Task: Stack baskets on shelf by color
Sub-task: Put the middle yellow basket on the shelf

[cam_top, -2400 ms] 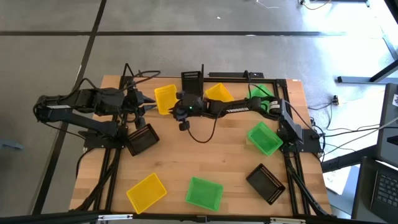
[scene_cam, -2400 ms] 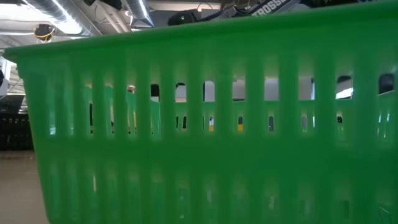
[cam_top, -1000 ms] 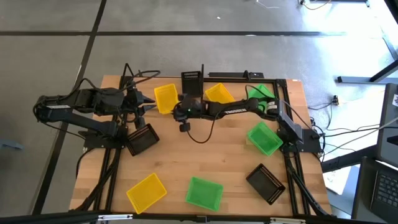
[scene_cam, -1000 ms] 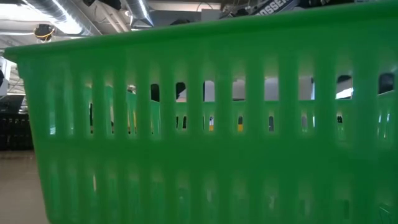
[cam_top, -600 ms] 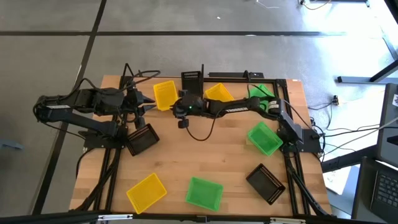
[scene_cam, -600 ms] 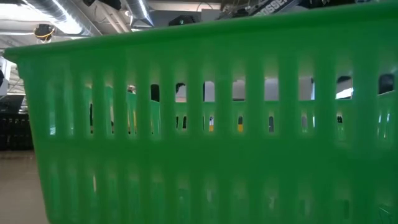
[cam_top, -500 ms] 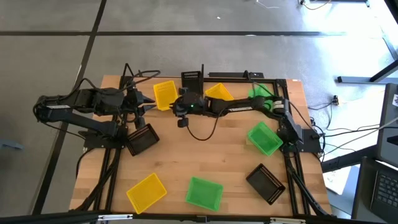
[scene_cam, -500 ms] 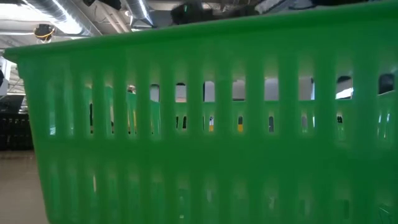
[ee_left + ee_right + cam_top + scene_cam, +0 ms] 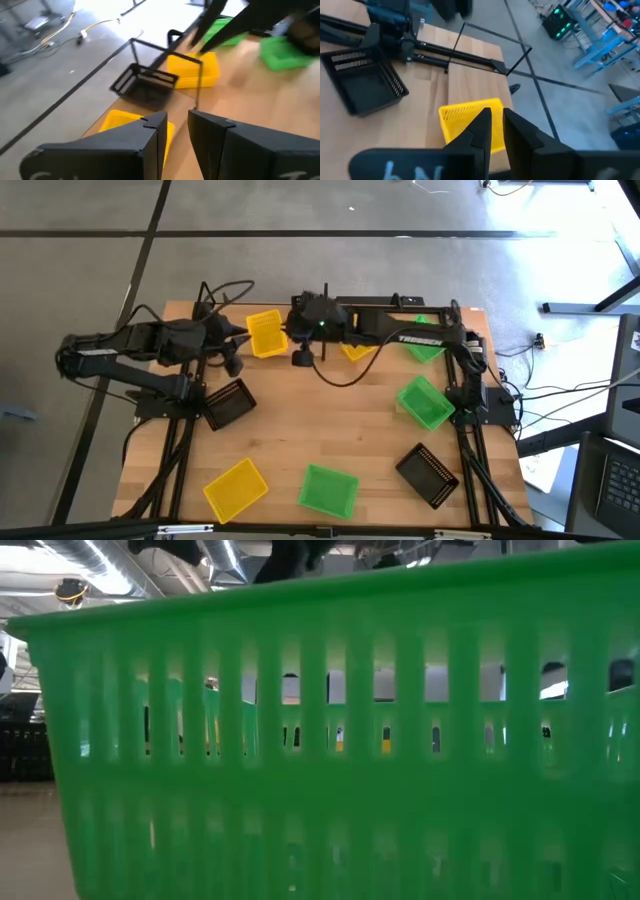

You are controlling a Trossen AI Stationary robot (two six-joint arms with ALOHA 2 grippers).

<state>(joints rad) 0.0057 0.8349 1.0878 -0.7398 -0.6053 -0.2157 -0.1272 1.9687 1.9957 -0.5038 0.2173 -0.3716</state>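
A yellow basket [image 9: 265, 333] lies flat on the table near the far edge, between my two grippers; no gripper touches it. My right gripper [image 9: 496, 112] hangs high above the table just to its right [image 9: 292, 330]. Its fingers stand a narrow gap apart with nothing between them, and the basket [image 9: 467, 122] shows below and beyond them. My left gripper [image 9: 177, 117] points at the same basket [image 9: 125, 125] from the left, open and holding nothing. The shelf's black rods [image 9: 380, 302] run along the far edge, with a black basket [image 9: 145, 82] beside them.
A second yellow basket [image 9: 355, 348] lies under my right arm. Green baskets are at the far right [image 9: 425, 345], mid right [image 9: 425, 402] and near edge [image 9: 328, 490]. Black baskets [image 9: 228, 402] [image 9: 432, 475] and a yellow one [image 9: 235, 488] lie elsewhere. A green wall [image 9: 320, 740] fills the low view.
My right gripper has risen high above the table and drawn toward the far edge, rolling a little. Before that, the yellow basket beside it slid a short way toward the far edge and turned slightly; it now lies still. My left gripper has rolled a little in place.
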